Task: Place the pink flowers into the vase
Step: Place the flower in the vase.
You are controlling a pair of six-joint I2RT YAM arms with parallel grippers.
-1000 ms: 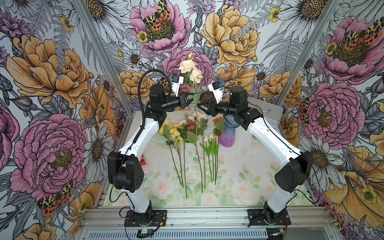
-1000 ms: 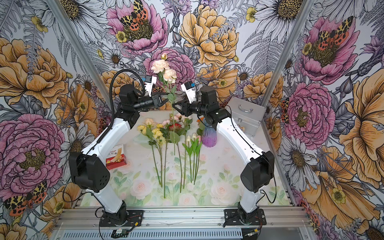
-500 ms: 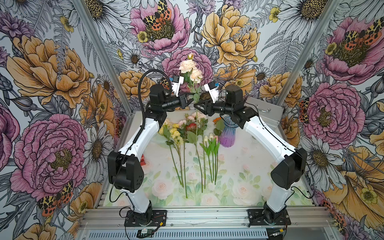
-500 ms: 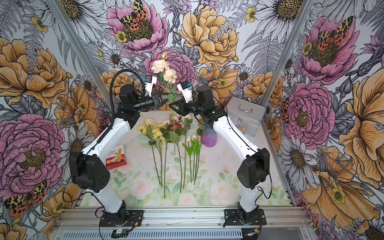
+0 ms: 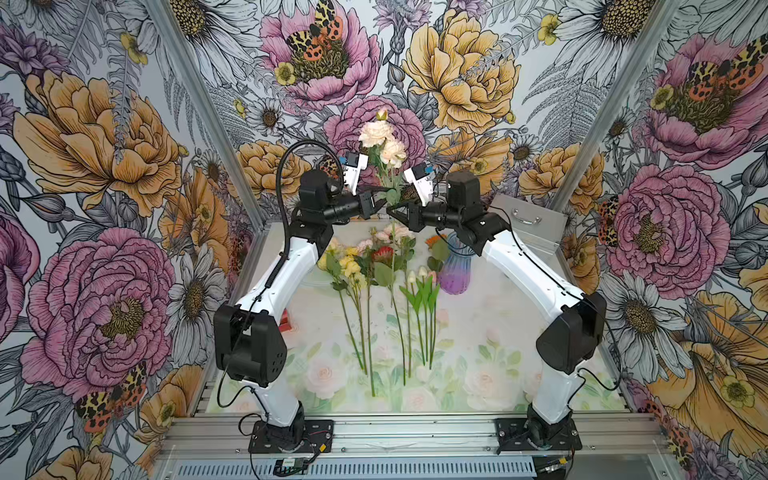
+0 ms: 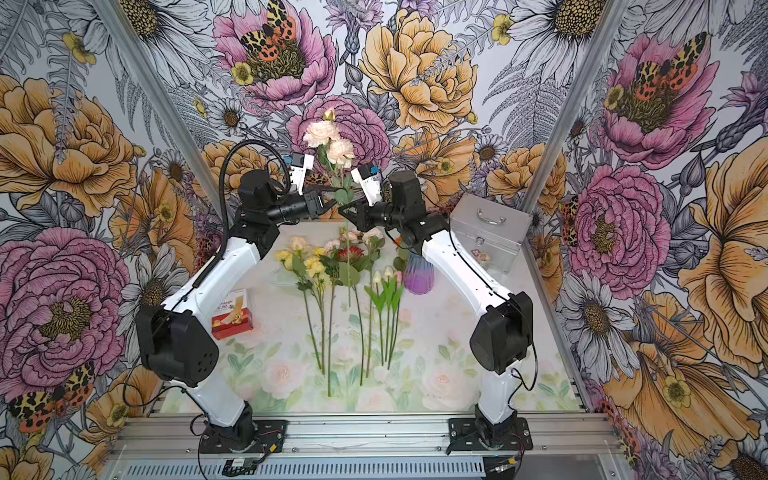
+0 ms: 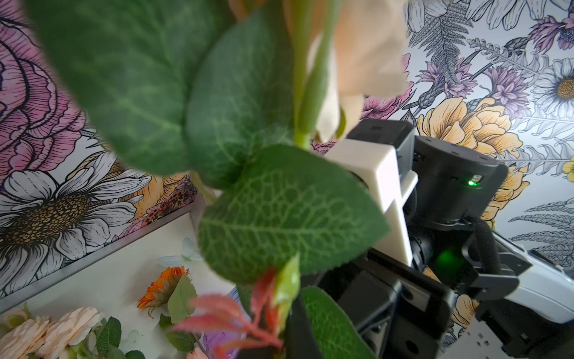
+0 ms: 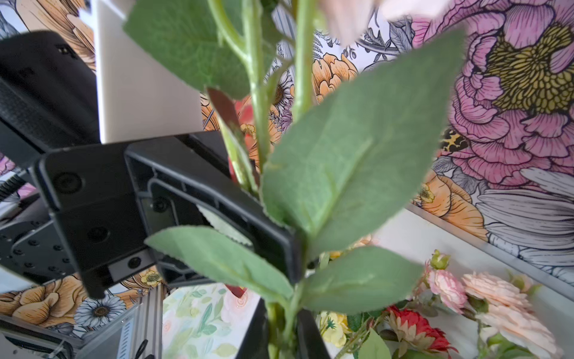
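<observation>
Below the right gripper [image 5: 392,210] stands the vase [image 5: 455,272], its contents unclear; pink flowers [image 5: 395,235] lie under the fingers. The left gripper [image 5: 383,199] clamps and the right is closing on one upright pink-bloomed stem [image 5: 377,135], left just above right. Beyond the right gripper sits a closed box [image 5: 528,222].

Ribbed glass vase [image 5: 454,274], brushed metal case [image 6: 486,232], matt veined cloth-like leaves [image 8: 351,155], matt black plastic fingers [image 8: 174,155]

Laid stems [image 5: 368,332] crowd the table [image 5: 478,374] middle; front open; right arm [image 5: 519,266] overhangs vase [image 5: 454,278].
</observation>
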